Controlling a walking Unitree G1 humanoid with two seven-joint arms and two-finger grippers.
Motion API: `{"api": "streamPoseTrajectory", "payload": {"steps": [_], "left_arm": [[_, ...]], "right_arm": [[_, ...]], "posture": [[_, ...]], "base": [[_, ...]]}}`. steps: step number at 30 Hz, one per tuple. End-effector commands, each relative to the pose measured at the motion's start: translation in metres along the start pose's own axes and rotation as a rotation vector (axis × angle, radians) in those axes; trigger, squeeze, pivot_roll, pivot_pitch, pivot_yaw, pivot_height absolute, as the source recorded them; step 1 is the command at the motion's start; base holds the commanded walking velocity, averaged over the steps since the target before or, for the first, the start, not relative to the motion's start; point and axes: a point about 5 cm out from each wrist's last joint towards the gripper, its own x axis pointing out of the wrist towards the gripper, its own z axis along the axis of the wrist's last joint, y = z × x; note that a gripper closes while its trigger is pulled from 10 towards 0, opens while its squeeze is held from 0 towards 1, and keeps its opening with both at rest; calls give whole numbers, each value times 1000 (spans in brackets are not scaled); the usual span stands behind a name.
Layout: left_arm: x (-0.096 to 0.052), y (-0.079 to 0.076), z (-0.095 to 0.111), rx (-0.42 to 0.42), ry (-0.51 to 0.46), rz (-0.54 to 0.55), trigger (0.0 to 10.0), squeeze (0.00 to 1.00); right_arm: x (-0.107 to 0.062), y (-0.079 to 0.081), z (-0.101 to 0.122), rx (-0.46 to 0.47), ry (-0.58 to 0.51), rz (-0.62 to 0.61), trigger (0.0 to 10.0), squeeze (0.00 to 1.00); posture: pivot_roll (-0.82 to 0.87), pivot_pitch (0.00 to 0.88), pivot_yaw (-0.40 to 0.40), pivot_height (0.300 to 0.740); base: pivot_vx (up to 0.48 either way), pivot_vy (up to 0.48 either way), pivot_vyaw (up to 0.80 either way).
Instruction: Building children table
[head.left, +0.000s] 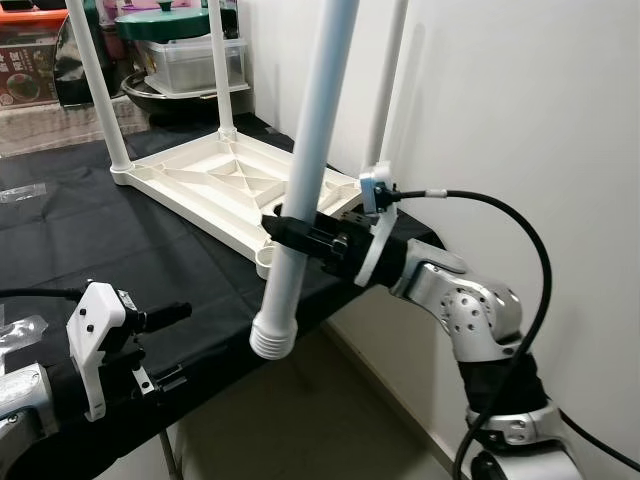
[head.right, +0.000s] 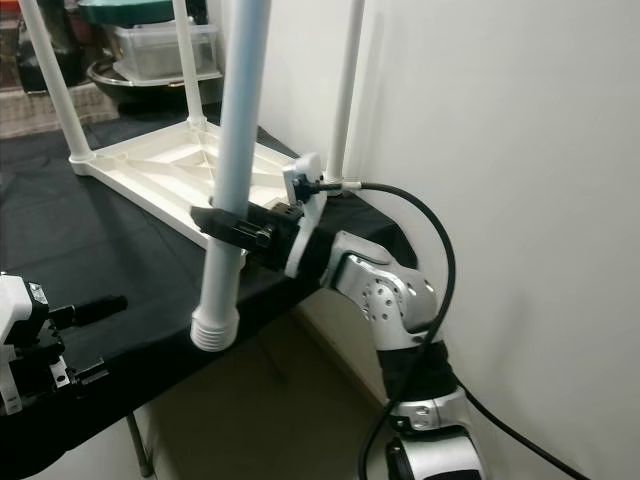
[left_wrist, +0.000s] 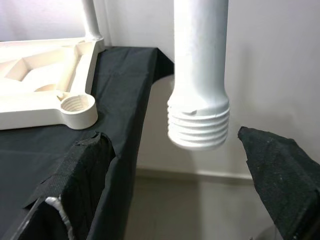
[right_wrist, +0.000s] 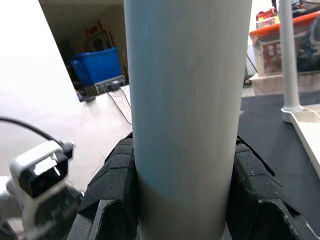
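Observation:
A white children's table top (head.left: 235, 185) lies upside down on a black-covered bench, with three white legs standing up from its corners. Its near corner socket (left_wrist: 77, 106) is empty. My right gripper (head.left: 290, 232) is shut on a fourth white leg (head.left: 310, 170), held nearly upright and tilted, its threaded end (left_wrist: 198, 127) hanging past the bench edge, beside and below the socket. My left gripper (head.left: 165, 345) is open low at the left, fingers pointing toward the threaded end; its padded fingers (left_wrist: 82, 175) frame the leg's end in the left wrist view.
A white wall (head.left: 520, 110) runs close along the right. Behind the bench stand a plastic tub (head.left: 195, 60), a green lid and boxes. Bare floor (head.left: 300, 420) lies below the bench edge. A black cable (head.left: 500, 215) loops from the right wrist.

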Motion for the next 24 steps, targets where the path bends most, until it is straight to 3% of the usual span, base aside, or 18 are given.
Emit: {"api": "streamPoseTrajectory", "payload": {"steps": [1,9,17,18,20,24], "left_arm": [[5,-2,-2,-34,-11,-23,10000,0],[9,0,0,-41,-12,-48,10000,0],[11,0,-7,-31,25,-55,10000,0],[11,-2,-7,-40,23,-72,392,0],[9,-10,-10,-36,43,-143,0,0],[11,-10,-13,-33,60,-149,0,0]], "right_arm": [[22,15,6,-23,-33,94,0,0],[42,31,3,0,-49,185,0,0],[42,38,3,10,-53,216,0,0],[42,38,4,11,-56,215,0,0],[41,38,5,9,-62,214,0,0],[41,40,7,6,-67,220,0,0]], "posture": [[-18,0,-82,740],[-17,0,-86,740],[-23,0,-84,740],[-27,0,-82,740],[-30,0,-79,740],[-32,0,-78,740]], "base": [[0,0,0],[0,0,0],[0,0,0],[0,0,0],[0,0,0],[0,0,0]]}}
